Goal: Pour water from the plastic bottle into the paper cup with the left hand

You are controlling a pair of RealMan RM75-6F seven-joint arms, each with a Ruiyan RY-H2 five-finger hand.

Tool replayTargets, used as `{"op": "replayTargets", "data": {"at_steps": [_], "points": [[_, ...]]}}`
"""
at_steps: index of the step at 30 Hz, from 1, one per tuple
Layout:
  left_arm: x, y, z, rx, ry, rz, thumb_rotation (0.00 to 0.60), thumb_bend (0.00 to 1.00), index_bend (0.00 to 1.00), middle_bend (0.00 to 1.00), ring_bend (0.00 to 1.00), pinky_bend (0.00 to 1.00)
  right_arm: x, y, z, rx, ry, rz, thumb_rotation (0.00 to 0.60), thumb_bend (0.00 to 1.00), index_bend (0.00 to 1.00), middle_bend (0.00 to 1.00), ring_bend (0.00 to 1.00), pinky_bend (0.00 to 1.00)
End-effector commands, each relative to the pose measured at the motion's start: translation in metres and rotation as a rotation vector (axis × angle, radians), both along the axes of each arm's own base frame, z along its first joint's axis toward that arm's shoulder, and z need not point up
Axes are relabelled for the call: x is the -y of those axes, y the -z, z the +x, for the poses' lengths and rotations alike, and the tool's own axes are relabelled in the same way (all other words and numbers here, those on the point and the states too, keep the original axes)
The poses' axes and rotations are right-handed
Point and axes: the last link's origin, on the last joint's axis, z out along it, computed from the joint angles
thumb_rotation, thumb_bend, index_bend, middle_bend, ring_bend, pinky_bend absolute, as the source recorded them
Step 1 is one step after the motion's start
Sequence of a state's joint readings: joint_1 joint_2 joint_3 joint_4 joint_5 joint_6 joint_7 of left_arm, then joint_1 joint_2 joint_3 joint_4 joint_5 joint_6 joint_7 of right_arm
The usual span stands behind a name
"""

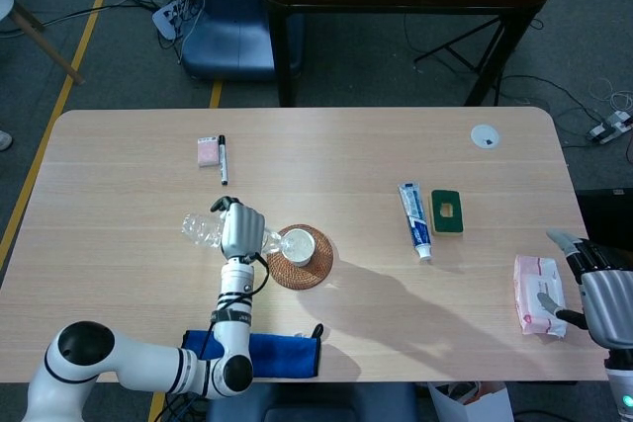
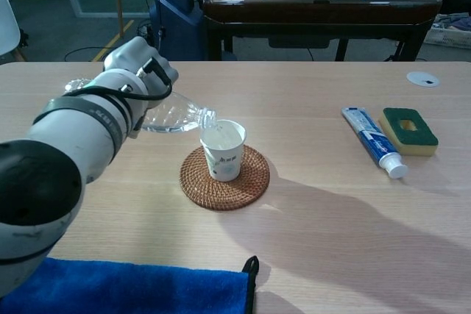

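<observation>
My left hand [image 1: 240, 230] [image 2: 136, 71] grips a clear plastic bottle [image 2: 173, 115] [image 1: 203, 229], tipped on its side with its mouth over the rim of a white paper cup [image 2: 222, 150] [image 1: 297, 245]. The cup stands upright on a round woven coaster [image 2: 225, 178] [image 1: 300, 258] near the table's middle. My right hand [image 1: 593, 284] hangs off the table's right edge with fingers apart, holding nothing, and shows only in the head view.
A blue cloth [image 2: 125, 287] lies at the near edge. A toothpaste tube [image 2: 374, 142] and a green sponge [image 2: 408, 130] lie to the right. A tissue pack [image 1: 539, 295] sits by my right hand. A pen [image 1: 223, 158] and pink eraser [image 1: 207, 150] lie further back.
</observation>
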State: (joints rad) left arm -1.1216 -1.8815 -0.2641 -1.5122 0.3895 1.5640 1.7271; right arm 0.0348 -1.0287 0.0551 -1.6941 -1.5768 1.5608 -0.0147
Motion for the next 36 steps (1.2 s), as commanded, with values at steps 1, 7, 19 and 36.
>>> {"op": "replayTargets", "data": {"at_steps": [1,7,19,36], "points": [[-0.002,0.001,-0.002,0.013,-0.004,-0.005,0.600,0.02,0.72,0.78,0.38,0.39,0.000,0.000,0.000,0.000,0.000,0.001,0.600,0.13,0.18,0.22,0.21,0.44],[-0.005,0.001,-0.007,0.052,-0.034,-0.018,0.600,0.02,0.72,0.78,0.38,0.39,0.000,0.000,0.000,0.000,0.002,0.001,0.600,0.13,0.18,0.22,0.21,0.44],[-0.004,-0.001,-0.013,0.266,-0.134,-0.090,0.600,0.02,0.72,0.78,0.38,0.39,0.001,0.001,-0.001,-0.001,0.006,0.005,0.600,0.13,0.18,0.22,0.21,0.44],[-0.022,-0.046,-0.060,0.812,-0.165,-0.018,0.600,0.02,0.72,0.78,0.38,0.39,0.001,-0.001,-0.001,-0.001,0.010,-0.007,0.600,0.13,0.18,0.22,0.21,0.44]]}}
